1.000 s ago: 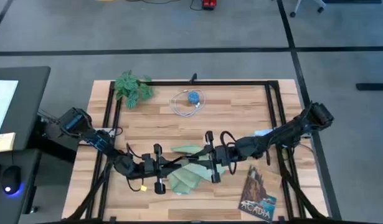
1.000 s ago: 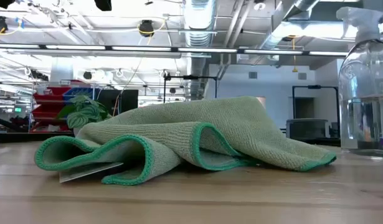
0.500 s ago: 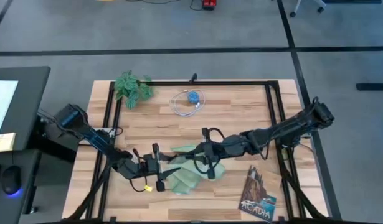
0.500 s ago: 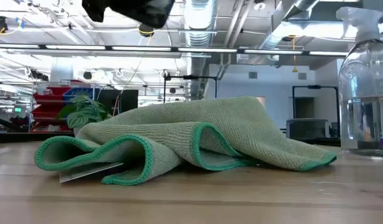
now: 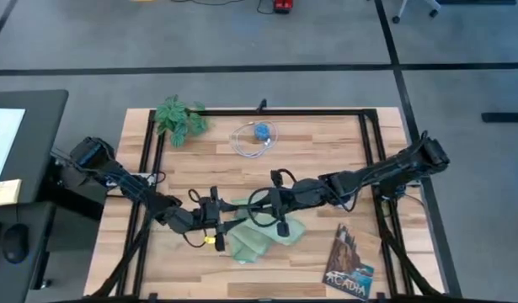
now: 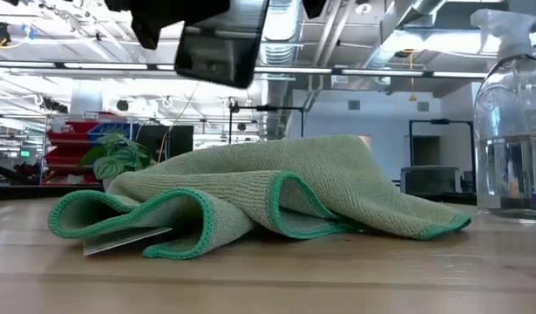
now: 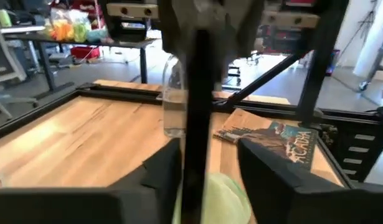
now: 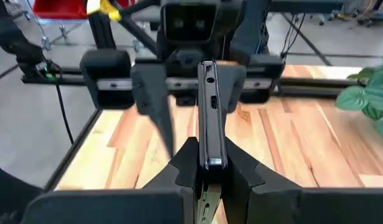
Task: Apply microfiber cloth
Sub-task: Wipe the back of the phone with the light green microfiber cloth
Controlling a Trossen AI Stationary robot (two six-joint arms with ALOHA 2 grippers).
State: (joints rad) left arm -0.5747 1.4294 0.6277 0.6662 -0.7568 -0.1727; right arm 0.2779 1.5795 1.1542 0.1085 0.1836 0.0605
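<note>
The pale green microfiber cloth [image 5: 257,240] lies crumpled in folds on the wooden table [image 5: 326,156], near its front edge; the low view shows the cloth [image 6: 250,192] close up. Just above it, my right gripper [image 5: 275,215] is shut on a black phone [image 8: 208,124], which hangs over the cloth in the low view [image 6: 217,54]. My left gripper [image 5: 216,217] faces it from the left and is open. Its fingers stand on either side of the phone's far end [image 7: 194,112]. I cannot tell whether they touch it. My right gripper pinches the phone's flat faces between its two fingers at the end nearest its wrist [image 8: 208,158]. The fingers come roughly level from the table's right and lie along the phone. The phone stands on edge and reaches toward the left gripper, clear of the cloth.
A leafy plant [image 5: 179,119] and a cable coil with a blue piece [image 5: 257,137] sit at the far side. A book [image 5: 349,265] lies at the front right. A clear spray bottle [image 6: 512,122] stands right of the cloth. A black frame [image 5: 368,143] rims the table.
My right gripper has carried the phone toward the table's left, over the cloth and between the left gripper's fingers. The phone has come down into the low view. My left gripper has shifted slightly toward the far edge. The cloth has stayed where it was.
</note>
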